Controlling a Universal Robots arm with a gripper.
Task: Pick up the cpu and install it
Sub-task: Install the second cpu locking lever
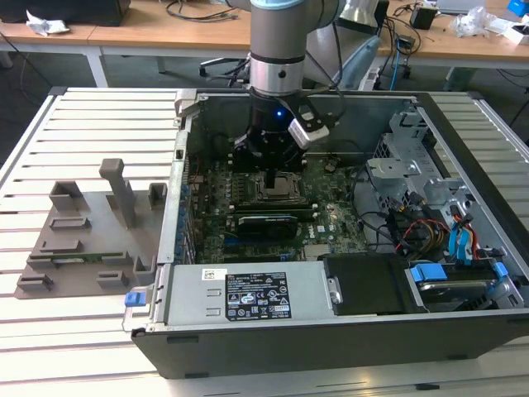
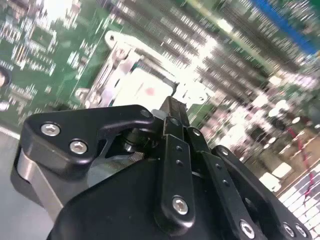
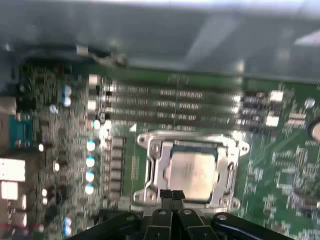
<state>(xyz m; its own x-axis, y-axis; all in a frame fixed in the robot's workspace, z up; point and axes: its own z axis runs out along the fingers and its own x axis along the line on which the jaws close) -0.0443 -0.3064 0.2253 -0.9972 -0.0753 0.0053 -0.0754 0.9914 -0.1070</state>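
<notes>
- The jaws (image 3: 172, 196) appear pressed together, the two black fingertips (image 3: 167, 195) meeting side by side in the first wrist view; nothing is pinched between them.
- Directly beyond the fingertips, the cpu (image 3: 192, 172) lies flat, silvery top up, seated inside the metal socket frame (image 3: 150, 165). The tips overlap the near edge of the cpu in the first wrist view; contact cannot be confirmed.
- In the second wrist view, the black linkage of the jaws (image 2: 175, 150) points at the same pale cpu (image 2: 145, 87), which sits just ahead of the tip.
- Around the socket frame spreads the green motherboard (image 3: 280, 170). Past the cpu, on its far side from the jaws, run the parallel memory slots (image 3: 175, 102).
- In the exterior view, the arm (image 1: 281, 50) descends vertically into the open computer case (image 1: 331, 331), with the jaws (image 1: 273, 178) low over the cpu (image 1: 282, 187).
- Farther out, the case rests on a slatted counter (image 1: 74, 331). A grey fixture block (image 1: 91, 240) stands on the counter, well apart from the jaws, toward the exterior view's left.
</notes>
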